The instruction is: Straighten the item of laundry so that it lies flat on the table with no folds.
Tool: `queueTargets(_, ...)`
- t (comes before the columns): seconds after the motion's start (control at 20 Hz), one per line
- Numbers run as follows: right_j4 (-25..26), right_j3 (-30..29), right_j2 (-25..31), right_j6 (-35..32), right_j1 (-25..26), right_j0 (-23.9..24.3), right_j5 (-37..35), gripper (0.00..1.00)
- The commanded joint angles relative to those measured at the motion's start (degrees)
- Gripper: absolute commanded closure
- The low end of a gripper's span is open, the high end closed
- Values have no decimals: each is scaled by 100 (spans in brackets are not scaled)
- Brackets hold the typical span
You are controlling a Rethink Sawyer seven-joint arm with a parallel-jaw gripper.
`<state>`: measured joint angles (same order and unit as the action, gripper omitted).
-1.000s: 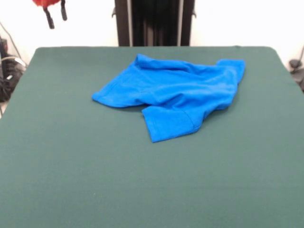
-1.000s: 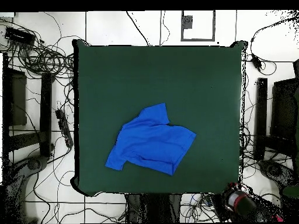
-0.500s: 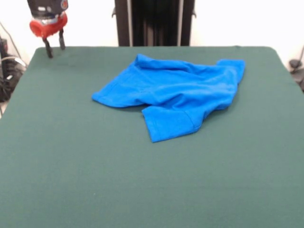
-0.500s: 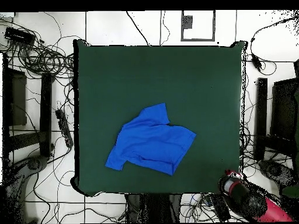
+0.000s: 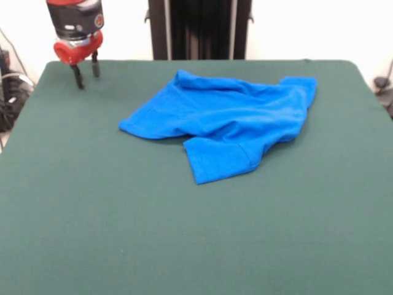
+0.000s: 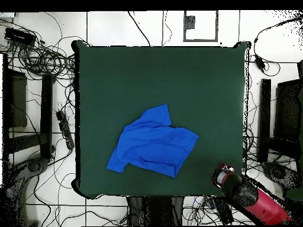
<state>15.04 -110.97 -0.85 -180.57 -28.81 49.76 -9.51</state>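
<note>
Only the crumpled blue shirt (image 5: pixel 227 126) stands in my way on the counter (image 5: pixel 184 246). Bare green felt lies open all round it, widest along the front view's near side.

The red and black arm (image 6: pixel 257 202) reaches down, its gripper (image 5: pixel 86 72) pointing straight downward with two dark fingers (image 5: pixel 77 77) slightly parted

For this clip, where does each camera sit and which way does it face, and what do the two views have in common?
Front view: low, across the table from the robot, looking over the crumpled blue T-shirt; the red-and-black gripper hangs open at upper left.
Overhead view: above the table, looking straight down; the arm enters at lower right, the gripper over the table's corner.
Shared: the T-shirt, table and gripper, turned half round between views.
</note>
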Motion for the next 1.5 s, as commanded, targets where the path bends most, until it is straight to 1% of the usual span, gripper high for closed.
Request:
queueTargets(0.05,-925,-51,131,-656,-494,-781,-836,0)
queueTargets(0.2,-1021,-141,124,-462,-741,-848,-999,0)
queueTargets(0.3,-1044,-229,245,-219,-967,-736,-1200,0)
queueTargets(0.5,-949,-208,392,285,-1231,-493,-1595,0)
queueTargets(0.6,-934,-196,418,364,-1319,-435,-1733,0)
queueTargets(0.75,-1011,-340,556,305,-1467,-344,-1805,0)
queueTargets(0.9,-1485,-727,922,-65,-1545,-240,-1790,0)
queueTargets(1.05,-1746,-806,769,-463,-1494,-491,-1733,0)
queueTargets(1.15,-1905,-862,686,-603,-1425,-626,-1618,0)
queueTargets(1.25,-1972,-876,588,-665,-1322,-744,-1439,0)
queueTargets(1.5,-2113,-1058,614,-567,-1109,-762,-929,0)
